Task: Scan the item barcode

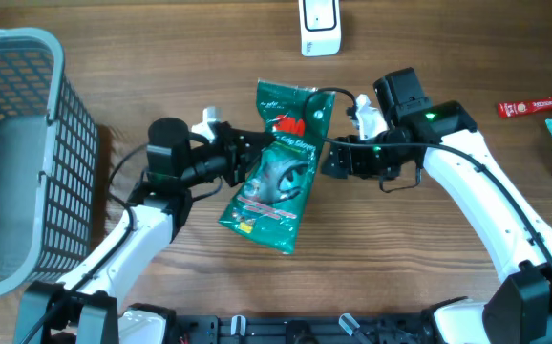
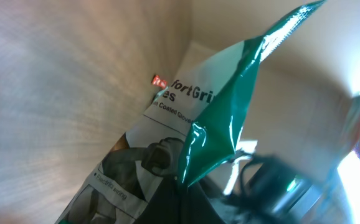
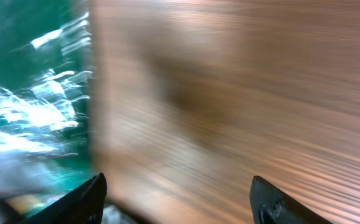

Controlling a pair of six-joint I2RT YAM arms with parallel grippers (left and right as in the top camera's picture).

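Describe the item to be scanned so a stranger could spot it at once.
Above the wooden table, look right of the grey basket, between the left gripper and right gripper. There is a glossy green bag picturing grey gloves. Nothing near it is green: the scanner above is white, the wrapper at far right small and red.

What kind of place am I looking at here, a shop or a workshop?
Probably a test bench set up like a shop checkout: a wooden table with a white barcode scanner, a grey basket and a green packet of goods.
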